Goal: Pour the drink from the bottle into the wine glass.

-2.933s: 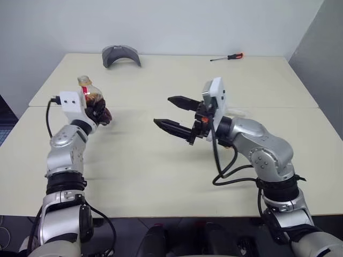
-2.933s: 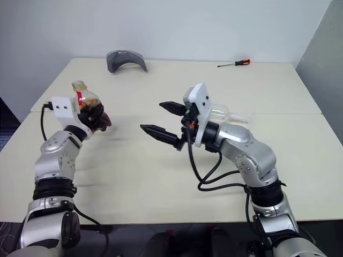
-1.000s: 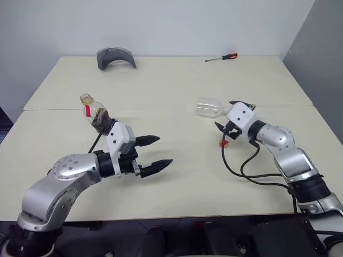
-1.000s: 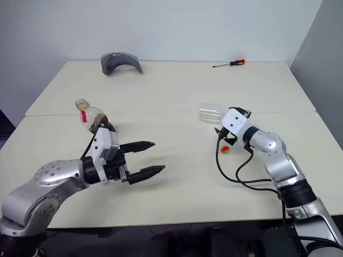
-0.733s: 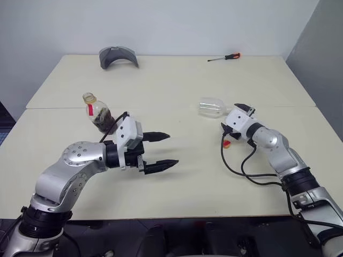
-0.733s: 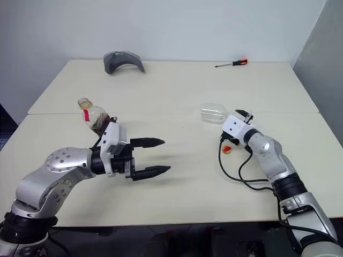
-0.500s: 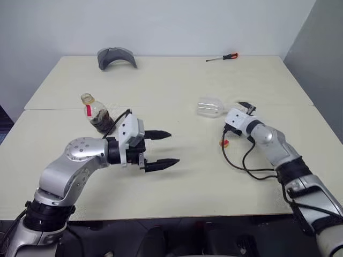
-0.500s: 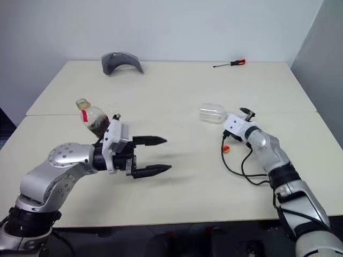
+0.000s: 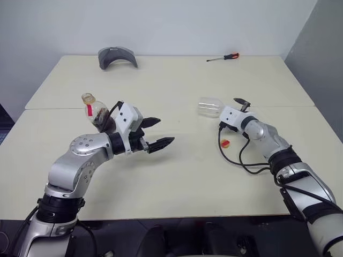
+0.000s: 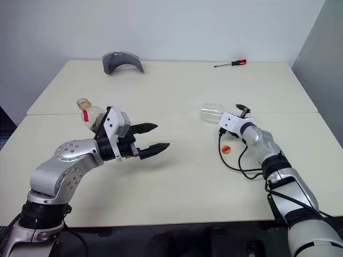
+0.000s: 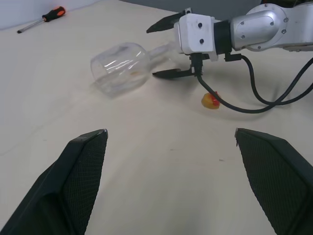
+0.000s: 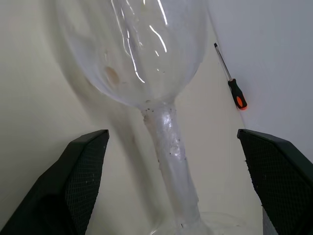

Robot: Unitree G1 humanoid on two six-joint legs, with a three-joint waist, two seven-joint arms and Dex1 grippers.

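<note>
The wine glass [image 9: 210,106] lies on its side on the desk [image 9: 182,171], its stem between the right gripper's [image 11: 168,49] wide jaws. The left gripper [image 9: 155,133], jaws wide and empty, hovers beside the upright bottle [image 9: 95,111].

Soft, even light from overhead fills my views, leaving only faint shadows under my arms on the table [image 9: 177,176]. White glare streaks the wine glass [image 12: 142,49] bowl, and my fingertips look slightly soft close up.

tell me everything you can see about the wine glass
The wine glass is clear, with a rounded bowl, thin stem and round foot. It lies on its side on the table, empty apart from faint brownish specks inside. The open right gripper straddles its stem without touching it.
</note>
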